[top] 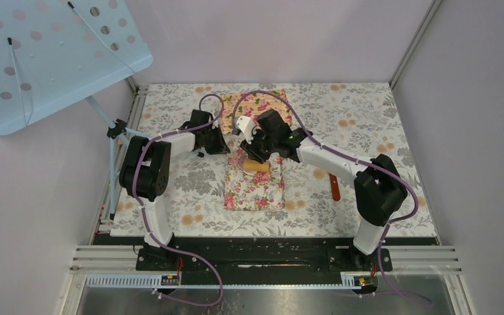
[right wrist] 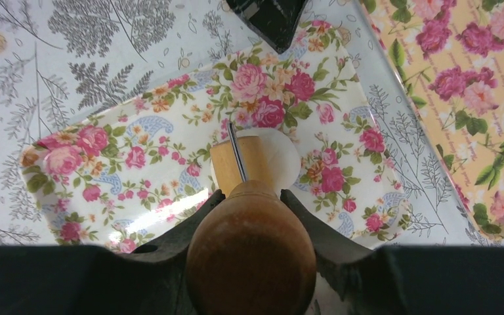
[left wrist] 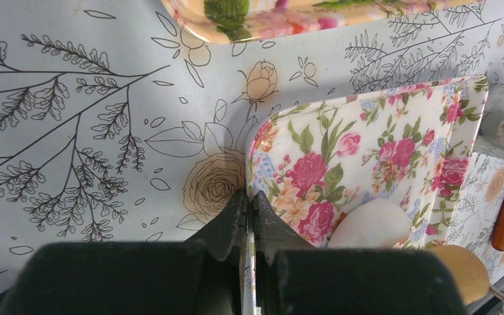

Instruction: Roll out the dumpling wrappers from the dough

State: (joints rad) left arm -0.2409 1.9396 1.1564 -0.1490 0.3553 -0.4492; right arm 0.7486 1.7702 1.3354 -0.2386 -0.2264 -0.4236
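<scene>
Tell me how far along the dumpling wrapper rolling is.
Done: nothing finished yet, no thin wrappers are visible. In hand: the left claw pinches the white floral tray by its rim, and the right claw grips the wooden roller, its end over the dough, a flattened round. Left: rolling it thin.

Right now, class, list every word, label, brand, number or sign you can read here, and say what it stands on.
No text is readable in any view.
On the yellow floral tray: faint lines that may be script, too blurred to read.
On the small black box at the near edge: markings, if any, too small to read.
</scene>
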